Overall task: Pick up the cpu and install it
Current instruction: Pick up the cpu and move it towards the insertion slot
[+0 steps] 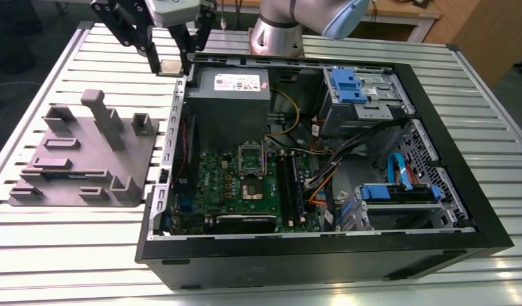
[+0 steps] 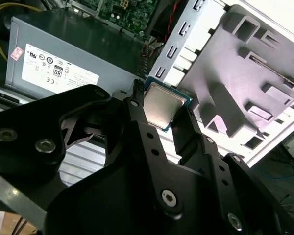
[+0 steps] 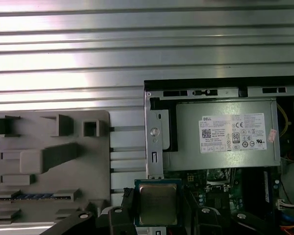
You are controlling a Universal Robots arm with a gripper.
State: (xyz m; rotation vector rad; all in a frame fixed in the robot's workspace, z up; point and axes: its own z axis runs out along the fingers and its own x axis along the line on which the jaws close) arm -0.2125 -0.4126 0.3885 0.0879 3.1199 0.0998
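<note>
Clamping the cpu [image 2: 161, 105] by two opposite edges, the gripper [image 1: 169, 64] holds it clear of the slatted metal table [image 1: 65, 268]. The jaws are drawn in tight on the chip, with the black fingers [image 2: 137, 117] pressed one to each side.

Position: in the exterior view the chip hangs just outside the open computer case [image 1: 464, 236], at its far corner on the exterior view's left. It is near the wall that backs the power supply [image 1: 231, 95] and beyond the grey moulded fixture [image 1: 82, 159]. It is well apart from the motherboard [image 1: 243, 185] inside the case.

Orientation: the chip is square, so no long axis can be named. In both wrist views its silvery metal lid faces the cameras on the arm, and a thin teal rim borders the lid. It appears to lie roughly level, lid upward, though the exact tilt cannot be settled from the exterior angle.

Obscured: the chip's underside is hidden in every view. The two gripped edges are covered by the fingers. Any corner mark on the lid cannot be made out. In the first wrist view the gripper body is cut off at the frame edge. In the exterior view the arm [image 1: 286, 29] runs out of frame, and the case's near wall hides the motherboard's near edge.
</note>
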